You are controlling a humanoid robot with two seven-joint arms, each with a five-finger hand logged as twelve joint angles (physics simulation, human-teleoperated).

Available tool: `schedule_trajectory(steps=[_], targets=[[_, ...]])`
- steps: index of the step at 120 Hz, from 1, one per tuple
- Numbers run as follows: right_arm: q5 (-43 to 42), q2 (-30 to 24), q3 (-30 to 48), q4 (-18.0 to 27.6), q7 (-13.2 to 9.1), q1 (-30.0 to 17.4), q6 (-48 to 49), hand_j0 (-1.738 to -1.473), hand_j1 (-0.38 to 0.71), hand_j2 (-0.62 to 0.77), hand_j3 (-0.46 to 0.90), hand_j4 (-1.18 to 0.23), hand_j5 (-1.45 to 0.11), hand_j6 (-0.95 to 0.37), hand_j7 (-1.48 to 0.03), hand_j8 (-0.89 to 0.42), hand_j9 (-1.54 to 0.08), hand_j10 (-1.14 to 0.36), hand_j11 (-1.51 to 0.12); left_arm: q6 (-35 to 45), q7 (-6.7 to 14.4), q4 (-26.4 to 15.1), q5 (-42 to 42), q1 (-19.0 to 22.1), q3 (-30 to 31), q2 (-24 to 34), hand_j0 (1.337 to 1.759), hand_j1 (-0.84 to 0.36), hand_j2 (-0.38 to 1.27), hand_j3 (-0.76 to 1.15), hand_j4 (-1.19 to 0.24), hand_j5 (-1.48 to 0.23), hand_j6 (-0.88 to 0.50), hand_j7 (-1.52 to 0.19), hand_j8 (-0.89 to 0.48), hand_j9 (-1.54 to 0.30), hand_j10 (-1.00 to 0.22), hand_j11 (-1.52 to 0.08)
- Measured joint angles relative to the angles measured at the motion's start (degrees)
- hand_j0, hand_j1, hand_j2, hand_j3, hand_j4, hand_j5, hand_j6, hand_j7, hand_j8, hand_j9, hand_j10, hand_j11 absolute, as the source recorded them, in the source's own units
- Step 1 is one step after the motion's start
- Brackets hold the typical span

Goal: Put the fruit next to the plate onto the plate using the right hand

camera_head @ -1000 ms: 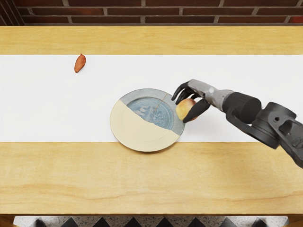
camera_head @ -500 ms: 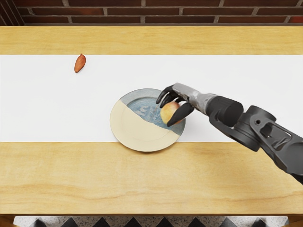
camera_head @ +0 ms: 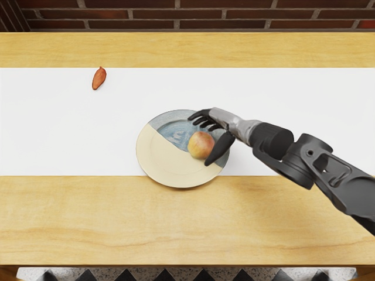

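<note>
While the wooden table [camera_head: 176,222] fills nearly the whole view, with a strip of brick wall [camera_head: 187,14] along its far edge, a broad white runner [camera_head: 70,129] lies across it from left to right. Over the right part of the table the dark right arm [camera_head: 316,167] comes in from the right edge and slants towards the centre, crossing the near border of the runner. Near the middle sits the round plate [camera_head: 161,161], cream on its near-left part and blue-grey on its far-right part. Most of it rests on the runner, and its near rim reaches over onto the bare wood. At the plate's right side the right hand [camera_head: 225,124] hangs over the rim. Its fingers [camera_head: 202,120] are spread and stretched out to the left above the far, blue-grey part, apart from one another and not wrapped round anything. The thumb [camera_head: 218,150] points down towards the near side, just beside the fruit. Whether it touches the skin I cannot tell from this angle. The fruit [camera_head: 201,145], round and yellow-red, lies on the plate in its right half, between the outstretched fingers and the thumb. Well apart from all this, far to the left on the runner, lies a small orange-brown object [camera_head: 99,78].
</note>
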Motion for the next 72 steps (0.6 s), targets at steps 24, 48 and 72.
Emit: schedule_trajectory(steps=[24,48,72], targets=[[6.17,-1.94,3.91,0.21,0.00,2.47,3.18,-1.658,-0.20,0.00,0.00,-0.14,-0.18,-0.14,-0.18,-0.13,-0.18,-0.13,-0.18,0.01,-0.01,0.00,-0.01,0.00,0.03,0.00,1.658,0.34,0.00,0.00,-0.01,-0.01,-0.01,-0.01,-0.01,-0.01,-0.01,-0.01],[23.31,-11.99,8.44,-0.65,0.00,2.50,14.90,-1.658,-0.29,0.00,0.00,-0.06,-0.07,-0.06,-0.07,-0.05,-0.07,-0.05,-0.07,0.00,0.04,-0.23,-0.01,0.00,0.01,0.00,1.658,0.34,0.00,0.00,-0.01,-0.01,-0.01,-0.01,-0.01,-0.01,-0.01,-0.01],[34.34,-19.20,19.99,-9.56,0.00,-0.78,24.15,-1.658,-0.33,0.00,0.00,-0.02,-0.03,-0.02,-0.03,-0.02,-0.03,-0.02,-0.03,0.01,0.38,-0.13,0.05,1.71,0.13,0.00,1.658,0.34,0.00,0.00,-0.01,-0.01,-0.01,-0.01,-0.01,-0.01,-0.01,-0.01]])
